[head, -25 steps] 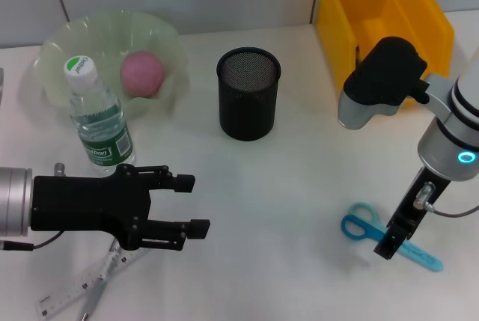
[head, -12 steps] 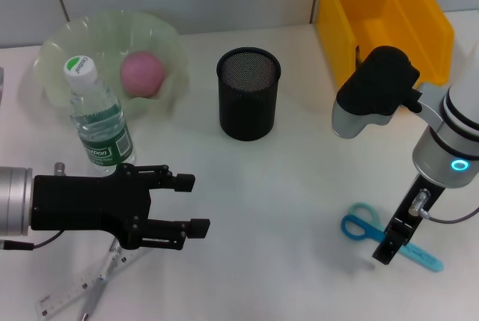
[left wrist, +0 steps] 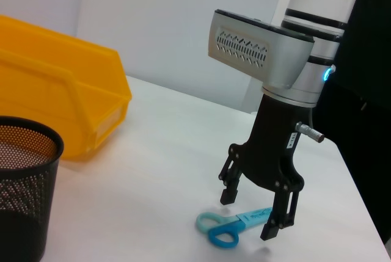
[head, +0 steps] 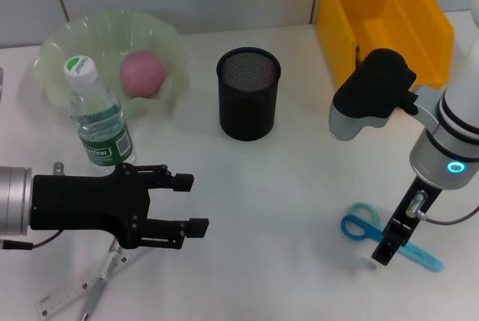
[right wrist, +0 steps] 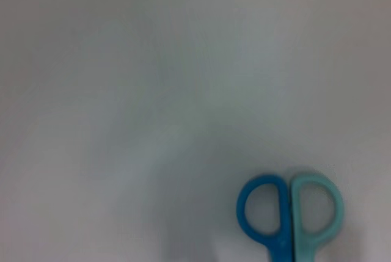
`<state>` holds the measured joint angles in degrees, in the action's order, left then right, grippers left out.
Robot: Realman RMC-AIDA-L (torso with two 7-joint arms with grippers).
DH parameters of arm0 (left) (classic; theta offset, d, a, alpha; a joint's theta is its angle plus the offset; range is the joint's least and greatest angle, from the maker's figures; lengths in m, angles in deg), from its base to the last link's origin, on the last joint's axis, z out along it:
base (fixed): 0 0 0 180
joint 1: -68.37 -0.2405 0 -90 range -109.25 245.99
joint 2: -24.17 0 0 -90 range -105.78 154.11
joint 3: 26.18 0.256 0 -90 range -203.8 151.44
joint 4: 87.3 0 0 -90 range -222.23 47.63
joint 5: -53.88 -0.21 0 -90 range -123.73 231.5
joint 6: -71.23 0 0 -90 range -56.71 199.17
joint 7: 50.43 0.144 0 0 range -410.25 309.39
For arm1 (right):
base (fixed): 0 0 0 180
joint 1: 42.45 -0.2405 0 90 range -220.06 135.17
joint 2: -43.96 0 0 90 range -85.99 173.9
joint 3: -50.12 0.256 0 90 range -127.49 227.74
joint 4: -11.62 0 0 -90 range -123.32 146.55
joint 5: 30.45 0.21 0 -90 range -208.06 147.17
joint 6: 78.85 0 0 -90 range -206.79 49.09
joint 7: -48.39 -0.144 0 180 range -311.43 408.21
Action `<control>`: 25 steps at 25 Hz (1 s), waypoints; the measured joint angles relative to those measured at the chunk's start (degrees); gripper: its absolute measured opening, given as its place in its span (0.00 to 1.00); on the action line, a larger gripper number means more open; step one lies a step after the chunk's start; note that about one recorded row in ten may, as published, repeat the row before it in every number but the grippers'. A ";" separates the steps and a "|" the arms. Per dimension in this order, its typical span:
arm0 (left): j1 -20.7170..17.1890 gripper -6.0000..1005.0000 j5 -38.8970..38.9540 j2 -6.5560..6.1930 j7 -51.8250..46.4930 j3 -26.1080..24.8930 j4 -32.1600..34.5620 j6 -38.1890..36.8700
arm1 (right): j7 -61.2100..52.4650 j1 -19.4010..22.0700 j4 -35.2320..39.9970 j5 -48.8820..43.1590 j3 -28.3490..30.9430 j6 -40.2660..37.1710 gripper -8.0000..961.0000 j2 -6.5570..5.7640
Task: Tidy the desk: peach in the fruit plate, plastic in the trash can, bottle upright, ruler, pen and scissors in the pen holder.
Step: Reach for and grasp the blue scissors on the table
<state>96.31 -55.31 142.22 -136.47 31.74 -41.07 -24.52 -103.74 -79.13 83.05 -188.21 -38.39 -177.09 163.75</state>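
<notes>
The blue scissors [head: 361, 224] lie flat on the white table at the front right. My right gripper [head: 388, 247] hangs open just above them. In the left wrist view its fingers [left wrist: 269, 230] stand on either side of the scissors [left wrist: 231, 229]. The scissor handles [right wrist: 287, 212] fill a corner of the right wrist view. My left gripper [head: 193, 203] is open and empty at the front left. Under it lie a clear ruler [head: 69, 295] and a pen [head: 95, 300]. The black mesh pen holder [head: 248, 93] stands mid-table. The peach [head: 142, 73] sits in the green fruit plate [head: 161, 33]. The bottle [head: 98, 121] stands upright. It is plastic.
A yellow bin [head: 389, 14] stands at the back right, behind the right arm. The bottle stands close to the left arm's far side. Bare table lies between the pen holder and the scissors.
The right arm has barely moved over the scissors. The left arm and all objects stay where they were.
</notes>
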 joint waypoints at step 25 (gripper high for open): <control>-0.25 0.78 -0.23 -0.02 0.43 0.00 0.00 0.30 | -1.26 -0.26 -0.93 -0.80 -2.86 0.92 0.85 -0.38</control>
<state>96.06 -55.54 142.20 -136.04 31.73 -41.07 -24.22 -105.00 -79.38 82.12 -189.01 -41.25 -176.17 163.37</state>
